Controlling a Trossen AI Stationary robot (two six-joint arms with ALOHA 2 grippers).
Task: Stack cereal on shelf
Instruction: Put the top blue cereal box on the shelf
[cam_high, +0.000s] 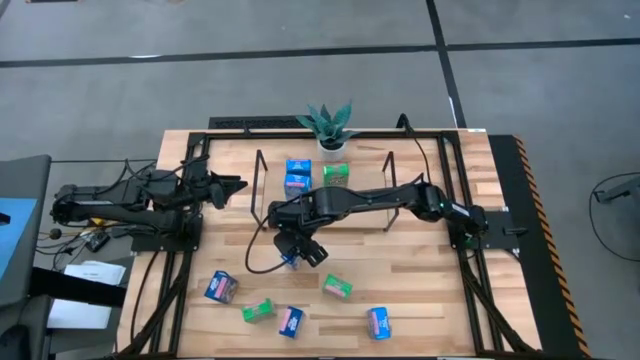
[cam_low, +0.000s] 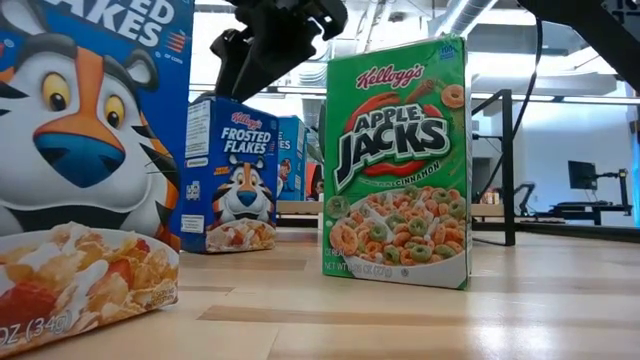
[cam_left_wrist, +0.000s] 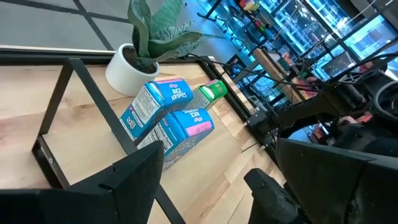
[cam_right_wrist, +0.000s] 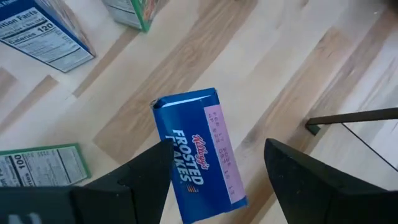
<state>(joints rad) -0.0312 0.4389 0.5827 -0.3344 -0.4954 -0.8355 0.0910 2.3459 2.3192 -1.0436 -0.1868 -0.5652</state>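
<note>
My right gripper (cam_high: 300, 248) hangs open over the table's middle, pointing down. In the right wrist view its fingers (cam_right_wrist: 149, 171) stand on either side of a blue Frosted Flakes box (cam_right_wrist: 193, 146) below them, with a gap on one side. The low view shows that box (cam_low: 232, 175) upright on the table under the gripper (cam_low: 270, 40). The shelf (cam_high: 262, 190) holds two blue boxes (cam_high: 297, 175) and a green one (cam_high: 336, 175). My left gripper (cam_high: 238, 186) waits open beside the shelf's left end, facing those boxes (cam_left_wrist: 161, 115).
Loose boxes lie near the table's near edge: blue (cam_high: 220, 288), green (cam_high: 258, 311), blue and pink (cam_high: 291, 321), green (cam_high: 337, 287), blue (cam_high: 378, 322). A potted plant (cam_high: 330, 125) stands behind the shelf. An Apple Jacks box (cam_low: 395, 160) stands upright beside the Frosted Flakes box.
</note>
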